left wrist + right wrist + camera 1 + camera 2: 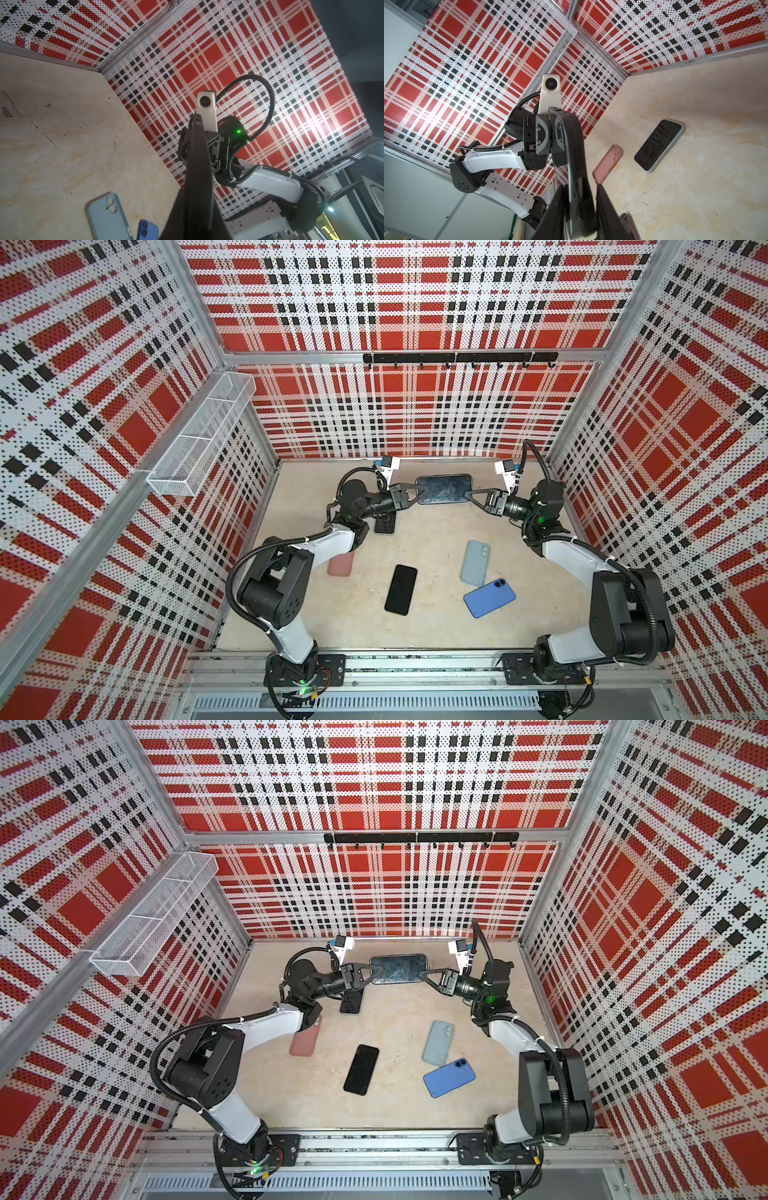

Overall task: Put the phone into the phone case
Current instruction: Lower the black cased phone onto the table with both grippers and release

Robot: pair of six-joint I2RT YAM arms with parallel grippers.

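Basket of white wire mesh [199,435] hangs high at the left side, split into three parts. On the beige stone-look table [436,630] a soft pink phone case [341,566] lies flat, partly under the left arm [328,543]. I cannot tell what is inside it. Just behind it, a black-screen phone in a grey case [660,145] lies screen up, sitting snugly inside its case. A bare black flat phone [401,590] lies near the middle.

Over the back of the table the left gripper [423,490] is clamped on the left end of a dark phone with a shiny screen and a thin dark rim [444,488]. This phone is held up off the table, screen up. I cannot tell if the rim is a case. The right gripper [468,493] is closing on the phone's right end, one finger over each face.

Further right, a pale blue phone shape with two camera rings [474,563] lies back up. A bright blue phone [489,597] lies just beside it, also back up.
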